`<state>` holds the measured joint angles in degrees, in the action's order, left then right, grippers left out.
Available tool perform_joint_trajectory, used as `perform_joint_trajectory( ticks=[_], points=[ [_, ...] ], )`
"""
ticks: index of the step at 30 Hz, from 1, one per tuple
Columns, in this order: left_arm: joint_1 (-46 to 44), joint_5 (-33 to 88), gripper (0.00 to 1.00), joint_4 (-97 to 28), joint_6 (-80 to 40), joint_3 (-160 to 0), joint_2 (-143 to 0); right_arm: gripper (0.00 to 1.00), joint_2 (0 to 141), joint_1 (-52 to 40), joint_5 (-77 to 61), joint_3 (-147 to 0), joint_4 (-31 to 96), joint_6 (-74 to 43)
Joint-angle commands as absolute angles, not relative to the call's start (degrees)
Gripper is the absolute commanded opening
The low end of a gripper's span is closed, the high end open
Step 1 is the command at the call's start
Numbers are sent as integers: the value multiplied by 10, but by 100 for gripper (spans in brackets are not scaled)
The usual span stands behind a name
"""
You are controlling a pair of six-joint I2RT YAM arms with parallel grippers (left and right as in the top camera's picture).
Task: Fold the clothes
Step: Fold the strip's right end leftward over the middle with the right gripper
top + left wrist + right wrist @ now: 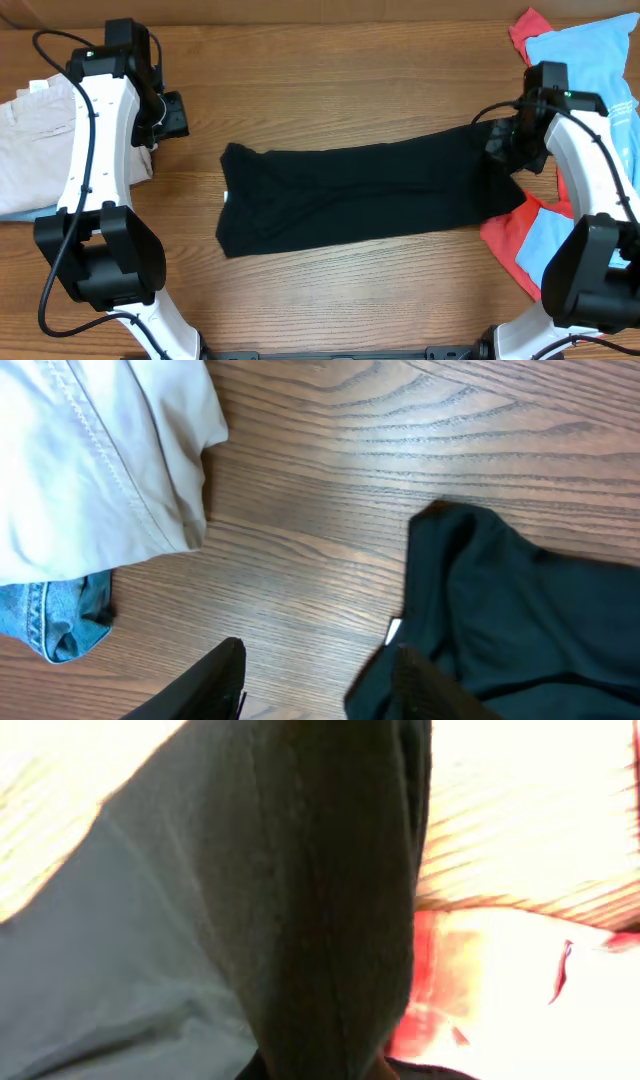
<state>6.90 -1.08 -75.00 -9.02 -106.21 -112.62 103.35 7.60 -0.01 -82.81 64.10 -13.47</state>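
Wood-grain tabletop (330,90) was observed beneath both arms. A black T-shirt (370,195) was laid out on it as a long band between the two grippers. The right gripper (503,140) was clamped on the shirt end nearest to it, and dark cloth filled the right wrist view. The left gripper (172,115) was held clear of the shirt, its fingers (215,680) spread with nothing between them. A white neck label (394,630) was seen just ahead of those fingers. A beige garment (35,140) and blue denim (60,625) were located at the left gripper's other side. A red shirt (505,235) and a light-blue shirt (585,50) were piled beside the right gripper.
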Motion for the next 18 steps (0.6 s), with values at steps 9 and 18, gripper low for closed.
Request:
perform_joint_trajectory(
  ticks=[9, 18],
  points=[
    [71, -4, 51, -759, -90, -1062, -1130, 4, 1030, -72, 14, -846, 667, -190],
    [71, -3, 51, -763, -90, -1062, -1130, 4, 1047, -173, 8, -846, 637, -233]
  ],
)
